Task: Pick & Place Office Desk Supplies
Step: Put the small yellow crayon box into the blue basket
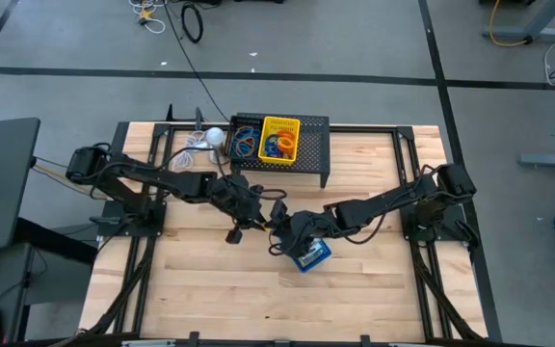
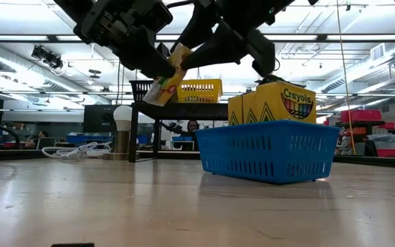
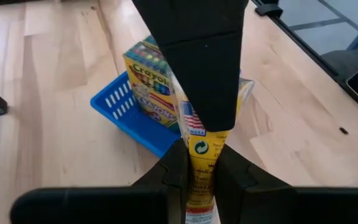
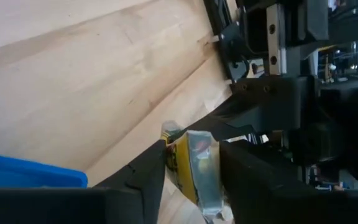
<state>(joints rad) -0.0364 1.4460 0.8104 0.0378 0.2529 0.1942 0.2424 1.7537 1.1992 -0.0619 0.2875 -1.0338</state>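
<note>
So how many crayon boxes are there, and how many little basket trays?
Crayon boxes: 4 (3 in the blue tray, 1 in the left gripper)
Mesh trays: 3 (yellow tray, blue tray, black tray)
Total: 7

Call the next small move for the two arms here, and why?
Probably the right pincer finishes closing on the crayon box, then the left pincer lets go. Both sets of fingers straddle the same box in mid-air, and the blue tray holding other boxes sits just beside it.
</note>
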